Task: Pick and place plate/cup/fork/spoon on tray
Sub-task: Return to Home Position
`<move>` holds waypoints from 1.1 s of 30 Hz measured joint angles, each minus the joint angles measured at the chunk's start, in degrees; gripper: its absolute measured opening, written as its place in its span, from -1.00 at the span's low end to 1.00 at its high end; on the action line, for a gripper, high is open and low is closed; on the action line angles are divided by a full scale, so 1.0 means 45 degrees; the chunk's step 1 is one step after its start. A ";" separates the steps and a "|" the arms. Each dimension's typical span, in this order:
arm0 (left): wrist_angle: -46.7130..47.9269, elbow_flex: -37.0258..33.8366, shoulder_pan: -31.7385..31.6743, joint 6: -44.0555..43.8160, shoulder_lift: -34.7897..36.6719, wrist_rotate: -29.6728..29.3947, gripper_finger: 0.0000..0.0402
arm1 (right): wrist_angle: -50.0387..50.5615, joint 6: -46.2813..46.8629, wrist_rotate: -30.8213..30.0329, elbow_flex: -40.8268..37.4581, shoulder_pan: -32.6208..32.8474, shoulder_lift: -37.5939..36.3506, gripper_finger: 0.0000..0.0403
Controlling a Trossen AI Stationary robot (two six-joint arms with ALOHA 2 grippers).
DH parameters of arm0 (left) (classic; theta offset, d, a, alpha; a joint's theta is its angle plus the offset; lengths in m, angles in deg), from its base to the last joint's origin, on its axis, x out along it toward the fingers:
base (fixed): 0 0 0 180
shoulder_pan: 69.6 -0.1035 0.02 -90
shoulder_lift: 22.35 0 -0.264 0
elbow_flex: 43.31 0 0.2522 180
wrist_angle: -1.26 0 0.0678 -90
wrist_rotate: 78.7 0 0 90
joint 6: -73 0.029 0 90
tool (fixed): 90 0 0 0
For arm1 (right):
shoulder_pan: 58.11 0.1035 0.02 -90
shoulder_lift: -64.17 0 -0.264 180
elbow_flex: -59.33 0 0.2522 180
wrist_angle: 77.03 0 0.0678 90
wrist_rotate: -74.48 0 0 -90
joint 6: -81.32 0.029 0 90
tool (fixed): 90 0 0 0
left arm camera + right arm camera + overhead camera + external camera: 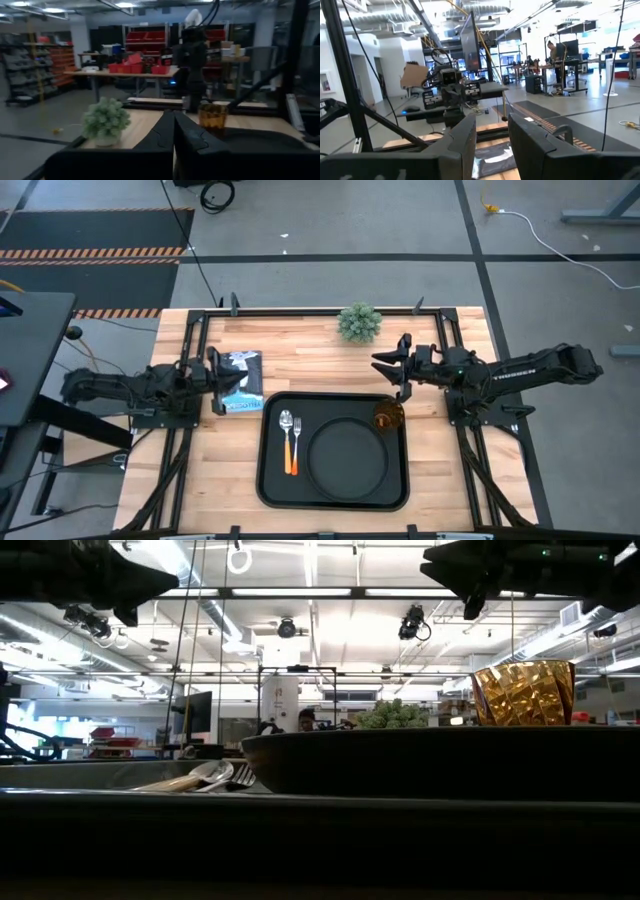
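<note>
The black rectangular tray [270, 480] lies at the table's near middle. On it rest the round black plate [347, 457], the amber cup [388, 417] upright in the far right corner, and the spoon [286, 423] and the orange-handled fork [294, 445] side by side at the left. My left gripper [215, 380] hovers left of the tray, shut and empty. My right gripper [392, 372] hovers just beyond the cup, open and empty. In the low view the cup [523, 692] stands behind the plate [440, 760].
A small potted plant [359, 322] stands at the table's far edge. A blue and white packet [240, 383] lies on the table beside my left gripper. The table's frame rails run along both sides.
</note>
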 joint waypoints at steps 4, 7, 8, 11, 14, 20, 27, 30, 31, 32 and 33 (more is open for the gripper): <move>0.0115 0.0000 -0.0202 -0.0552 0.0004 0.0761 -0.97 | -0.0754 0.0039 0.0000 -0.0461 0.0000 0.0005 -0.40; 0.0109 0.0000 -0.0163 -0.0603 0.0043 0.0839 -0.97 | -0.1774 -0.0007 0.0000 -0.0950 0.0000 0.0000 -0.40; 0.0073 0.0000 -0.0163 -0.0583 0.0129 0.0843 -0.97 | -0.2150 -0.0010 -0.0005 -0.1144 0.0000 0.0000 -0.40; -0.0083 0.0000 -0.0192 -0.0457 0.0609 0.0684 -0.97 | -0.2783 -0.0018 -0.0103 -0.1579 -0.0070 -0.0124 -0.40; -0.0018 0.0010 -0.0192 -0.0255 0.1190 0.0649 -0.97 | -0.2843 0.0110 -0.0359 -0.1842 -0.0217 -0.0485 -0.40; 0.0990 0.0010 -0.0192 -0.0224 0.2370 0.0645 -0.97 | -0.2662 0.0261 -0.0332 -0.2139 -0.0478 -0.1517 -0.40; 0.1797 0.0010 -0.0187 -0.0462 0.2763 0.0489 -0.97 | -0.1036 0.0671 -0.0320 -0.2151 -0.0873 -0.2745 -0.40; 0.1940 0.0010 -0.0187 -0.0471 0.2772 0.0400 -0.97 | -0.0095 0.1149 -0.0314 -0.2151 -0.1098 -0.3252 -0.40; 0.1916 0.0010 -0.0187 -0.0471 0.2778 0.0402 -0.97 | 0.0186 0.1277 -0.0316 -0.2151 -0.1150 -0.3411 -0.40; 0.1919 0.0010 -0.0187 -0.0473 0.2773 0.0397 -0.97 | 0.0444 0.1326 -0.0315 -0.2151 -0.1198 -0.3578 -0.40; 0.1943 0.0010 -0.0187 -0.0485 0.2773 0.0401 -0.97 | 0.0682 0.1319 -0.0304 -0.2151 -0.1230 -0.3744 -0.40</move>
